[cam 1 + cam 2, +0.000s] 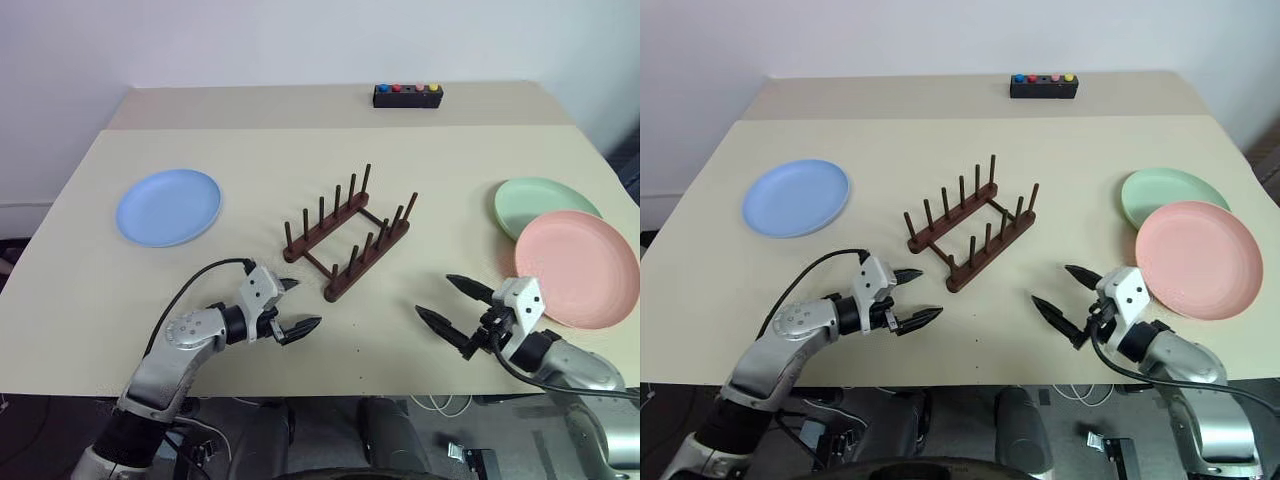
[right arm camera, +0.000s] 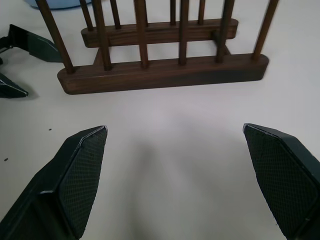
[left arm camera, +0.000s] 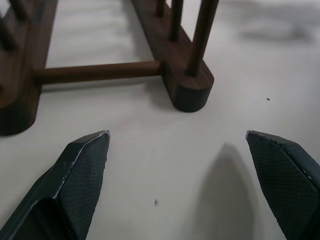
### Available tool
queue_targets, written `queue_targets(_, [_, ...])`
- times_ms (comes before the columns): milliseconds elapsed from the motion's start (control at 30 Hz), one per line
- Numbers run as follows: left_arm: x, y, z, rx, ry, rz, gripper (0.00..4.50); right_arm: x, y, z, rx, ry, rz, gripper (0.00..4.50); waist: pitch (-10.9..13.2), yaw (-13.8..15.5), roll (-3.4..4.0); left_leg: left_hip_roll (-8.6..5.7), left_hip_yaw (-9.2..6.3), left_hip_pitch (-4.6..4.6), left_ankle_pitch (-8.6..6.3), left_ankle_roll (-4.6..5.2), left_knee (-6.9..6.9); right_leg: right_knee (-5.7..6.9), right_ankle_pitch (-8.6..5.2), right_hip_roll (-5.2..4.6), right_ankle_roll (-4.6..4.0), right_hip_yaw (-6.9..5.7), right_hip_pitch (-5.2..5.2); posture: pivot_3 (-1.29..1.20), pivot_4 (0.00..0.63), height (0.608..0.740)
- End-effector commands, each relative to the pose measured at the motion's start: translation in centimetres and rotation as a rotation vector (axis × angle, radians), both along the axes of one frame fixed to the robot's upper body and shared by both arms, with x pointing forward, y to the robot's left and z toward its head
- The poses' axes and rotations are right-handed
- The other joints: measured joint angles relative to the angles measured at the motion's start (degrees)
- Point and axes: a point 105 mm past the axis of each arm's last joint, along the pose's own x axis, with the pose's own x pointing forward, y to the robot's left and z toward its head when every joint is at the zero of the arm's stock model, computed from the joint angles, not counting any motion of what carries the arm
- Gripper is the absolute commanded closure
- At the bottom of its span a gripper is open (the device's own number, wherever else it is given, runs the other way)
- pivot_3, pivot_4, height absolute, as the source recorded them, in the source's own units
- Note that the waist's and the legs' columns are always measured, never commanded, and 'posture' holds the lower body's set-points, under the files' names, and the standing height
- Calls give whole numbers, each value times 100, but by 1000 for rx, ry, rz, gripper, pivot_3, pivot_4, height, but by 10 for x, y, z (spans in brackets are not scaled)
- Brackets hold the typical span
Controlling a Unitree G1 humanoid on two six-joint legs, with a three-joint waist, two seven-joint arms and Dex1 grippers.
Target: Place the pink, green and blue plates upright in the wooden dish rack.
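Right now nothing is sitting in the wooden dish rack [image 1: 348, 236], which is standing at the centre of the frame on the beige worktop [image 1: 420, 145], its two rails running diagonally and every peg free. The blue plate [image 1: 168, 206] is lying flat at centre left, well apart from the rack. At the right edge the pink plate [image 1: 578, 267] is lying partly over the green plate [image 1: 545, 205], covering its near rim. A small black box with coloured buttons [image 1: 407, 95] is sitting at the top, far from everything.

To my eye the step in hand is taking the rack's near end with the left gripper to shift the rack, and it is not yet begun. Doing the first plate pick well afterwards probably means taking the pink plate first, since it is resting on the green one, catching its rim at the near edge, tipping it up on edge and lowering it between two pairs of pegs so that it is leaning on them rather than sliding along the rails.

The left end effector [image 1: 292, 306] is hovering low at lower left, just short of the rack's near end, fingers spread wide and holding nothing. The right end effector [image 1: 446, 303] is hanging at lower right, near the pink plate, equally wide and empty.
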Motion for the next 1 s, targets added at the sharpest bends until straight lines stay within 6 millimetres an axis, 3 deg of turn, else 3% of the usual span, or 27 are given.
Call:
queue_targets(33, [-3, -9, -10, 22, 26, -49, 0, 1, 9, 10, 2, -53, 23, 71, 0, 1, 0, -1, 0, 0, 0, 0, 1, 0, 0, 0, 0, 0, 1, 0, 150, 740])
queue_targets(333, [8, -36, -3, 22, -6, -77, 0, 9, 10, 7, 1, -59, 46, 71, 1, -9, -2, -1, -1, 16, 0, 0, -3, -2, -1, -1, 3, 0, 14, 0, 150, 740])
queue_targets(433, [12, -42, -1, 17, -11, -71, 877, 8, 11, 8, 1, -61, 51, 0, 1, -6, -2, -1, -1, 20, 0, 0, -5, -1, 0, 0, 5, 0, 15, 0, 150, 740])
queue_targets(600, [16, -41, 0, 22, -18, -56, 3412, 6, 7, 9, -5, -61, 52, 0, 1, 0, -2, -2, -1, 21, -1, 1, -6, -1, -1, -1, 8, 0, 17, 0, 150, 740])
queue_targets(633, [16, -40, -1, 25, -21, -50, 3632, 6, 6, 9, -7, -60, 51, 0, 1, -7, -2, -1, -3, 24, -1, 1, -6, 1, -2, 0, 9, -1, 20, 0, 150, 740])
queue_targets(800, [22, -34, 0, 67, -71, -57, 3743, 7, 0, 8, -25, -48, 14, 0, 1, -12, -4, -2, -2, 31, -1, 1, -6, 0, -3, -1, 7, 0, 26, 0, 150, 740])
queue_targets(1000, [31, -39, 14, 77, -115, -217, 3743, 8, -5, 9, -78, -62, -29, 0, 2, -7, -5, -2, -1, 29, -1, 1, -6, -1, -4, -1, 6, -1, 25, 0, 150, 740])
